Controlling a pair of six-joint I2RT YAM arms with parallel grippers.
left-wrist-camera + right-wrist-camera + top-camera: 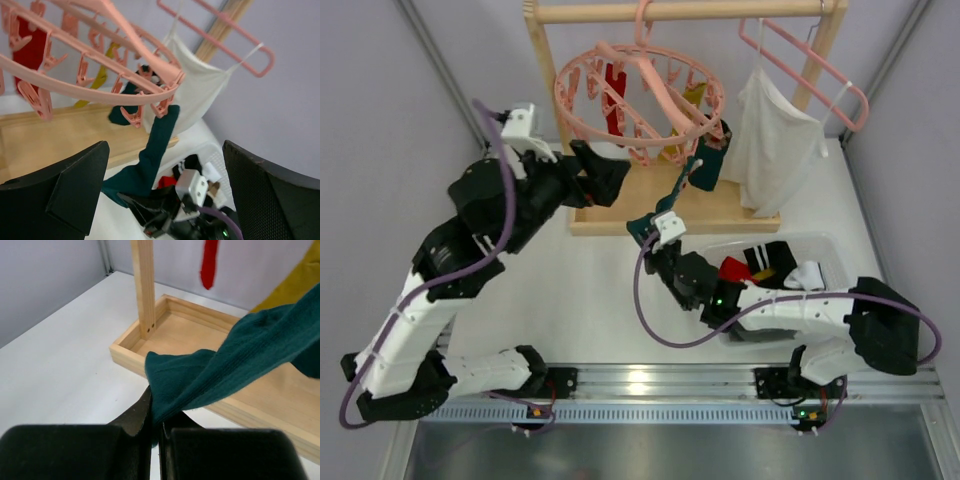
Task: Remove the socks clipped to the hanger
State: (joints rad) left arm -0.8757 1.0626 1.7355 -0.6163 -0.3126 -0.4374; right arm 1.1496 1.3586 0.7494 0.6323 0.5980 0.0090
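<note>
The round pink hanger (640, 100) hangs from the wooden rail, tilted. A red sock (613, 92) and a mustard sock (696, 98) hang inside it. A dark teal sock (708, 160) is clipped at the ring's right edge and stretches down-left. My right gripper (653, 232) is shut on its lower end, as the right wrist view (157, 425) shows with the teal sock (225, 370). My left gripper (608, 178) is open and empty, just left of and below the ring (100, 92). In the left wrist view the teal sock (157, 145) hangs from a clip.
A white cloth (770, 135) hangs on a plain pink hanger (820, 70) at the right. The wooden rack's base tray (620, 222) lies under the ring. A clear bin (825, 250) holding red, black and white socks stands behind and partly under my right arm.
</note>
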